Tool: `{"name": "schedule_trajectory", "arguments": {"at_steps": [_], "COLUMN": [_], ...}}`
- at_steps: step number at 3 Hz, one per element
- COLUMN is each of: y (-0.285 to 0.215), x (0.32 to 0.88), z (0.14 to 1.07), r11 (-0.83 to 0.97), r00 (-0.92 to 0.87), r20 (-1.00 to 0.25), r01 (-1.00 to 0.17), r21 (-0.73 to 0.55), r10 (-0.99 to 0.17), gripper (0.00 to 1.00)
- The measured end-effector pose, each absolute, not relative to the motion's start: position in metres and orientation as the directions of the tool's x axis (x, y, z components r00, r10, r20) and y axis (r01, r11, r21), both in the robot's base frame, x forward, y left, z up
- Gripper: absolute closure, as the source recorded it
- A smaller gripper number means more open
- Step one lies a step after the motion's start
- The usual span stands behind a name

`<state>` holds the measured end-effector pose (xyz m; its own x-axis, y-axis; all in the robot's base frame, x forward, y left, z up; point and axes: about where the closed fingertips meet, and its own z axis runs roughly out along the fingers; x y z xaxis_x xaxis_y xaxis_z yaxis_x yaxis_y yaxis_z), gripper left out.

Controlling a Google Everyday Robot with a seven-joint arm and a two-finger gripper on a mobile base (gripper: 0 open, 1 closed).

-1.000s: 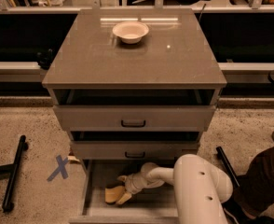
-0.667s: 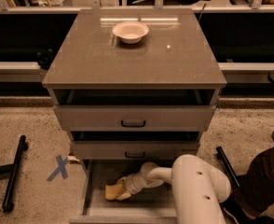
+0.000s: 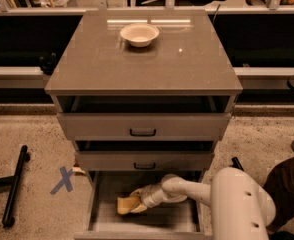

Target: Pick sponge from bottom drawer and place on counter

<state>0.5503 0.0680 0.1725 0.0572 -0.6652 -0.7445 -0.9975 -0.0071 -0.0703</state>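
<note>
The bottom drawer (image 3: pixel 104 219) of the grey cabinet stands pulled open at the lower middle of the camera view. The yellow-tan sponge (image 3: pixel 125 205) is held just above its grey floor, towards the left. My white arm reaches in from the lower right, and the gripper (image 3: pixel 138 202) sits right at the sponge's right end, gripping it. The counter (image 3: pixel 142 64) is the glossy grey-brown top of the cabinet.
A cream round bowl (image 3: pixel 139 34) stands at the back of the counter. The two upper drawers (image 3: pixel 143 126) with dark handles overhang the bottom one. A black stand leg (image 3: pixel 14 186) and a blue tape cross (image 3: pixel 63 180) lie on the floor to the left.
The arm has risen slightly and the gripper has closed on the sponge. The sponge is being lifted off the drawer floor.
</note>
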Motion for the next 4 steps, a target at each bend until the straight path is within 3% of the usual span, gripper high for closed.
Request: {"name": "schedule_trajectory", "arguments": {"at_steps": [2, 4], "y": [-0.002, -0.003], "x": [0.521, 0.512], "z": [0.253, 0.28], "r11": [0.023, -0.008], "r00": [0.134, 0.19], "r20": [-0.81, -0.795], "r01": [-0.984, -0.974], "r21": [-0.178, -0.227], "r10": [-0.57, -0.576], "gripper": [1.0, 1.0]}}
